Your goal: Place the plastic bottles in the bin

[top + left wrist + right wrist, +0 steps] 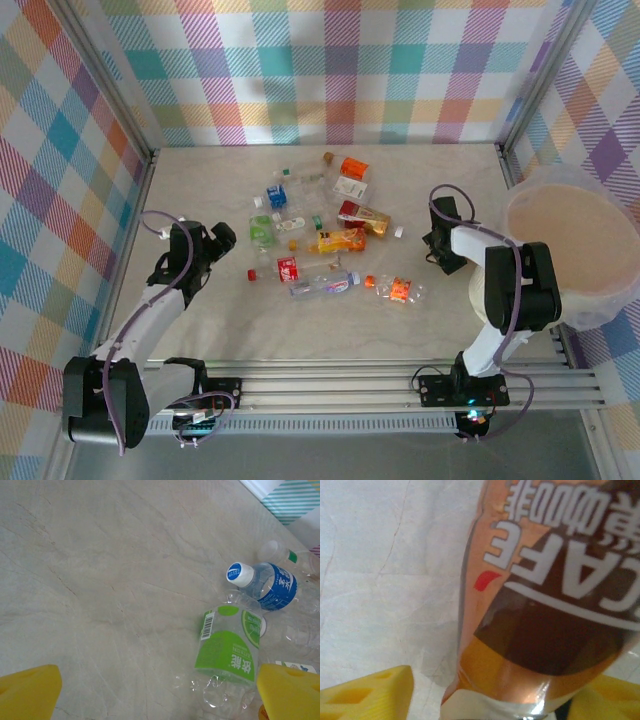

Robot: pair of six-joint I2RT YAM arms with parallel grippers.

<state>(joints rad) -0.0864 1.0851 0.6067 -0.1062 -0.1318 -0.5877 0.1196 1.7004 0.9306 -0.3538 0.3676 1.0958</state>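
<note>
Currently the step in hand is judged to be the pick-up of 1 bottle by the right hand point(437, 245). This hand is lowered to the desk point(330, 335) at the right edge of the scatter, between the scatter and the bin point(575, 240).

Right wrist view: a coffee-labelled bottle point(545, 605), brown and orange, is seen between the yellow fingers point(370, 695). A strip of bare desk is visible between the frame-left finger and the bottle; the other finger is partly covered by the bottle. The bottle is not clamped yet.

The left hand point(218, 238) is held raised at the left edge of the scatter, its fingers spread wide with nothing between them. Just ahead of it a crushed green-labelled bottle point(227, 655) is seen lying flat, with a blue-labelled bottle point(267, 582), white-capped, just beyond.

The other plastic bottles point(340, 240) are scattered mid-desk, well apart from the bin, which stands at the right side next to the right arm.

Progress is judged early: the bulk of the bottles is left on the desk.

Next move, as judged:
- A firm closure on the coffee bottle is called for, since crushed plastic may buckle or slip.
- A lift clear of the desk is then needed, followed by a swing right over the rim.
- The bottle is to be released above the liner.
</note>
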